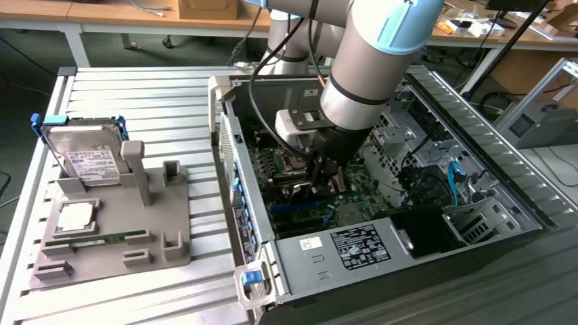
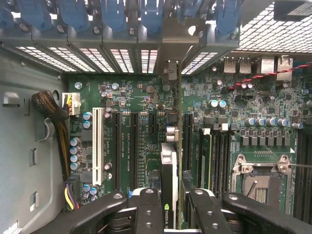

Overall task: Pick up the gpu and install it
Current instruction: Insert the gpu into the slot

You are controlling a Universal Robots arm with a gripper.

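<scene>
The bench (image 1: 135,88) is showing ribbed slats of pale metal with a dull sheen. The holder (image 1: 172,230) on it is looking like matt grey plastic. The hard drive (image 1: 83,143) is gleaming as bare metal under a white paper label. In the wrist view the motherboard (image 2: 141,102) is shining glossy green, the gpu (image 2: 168,180) is presenting a silvery metal edge beside black plastic, and the fingers (image 2: 148,214) are appearing matt black.
</scene>
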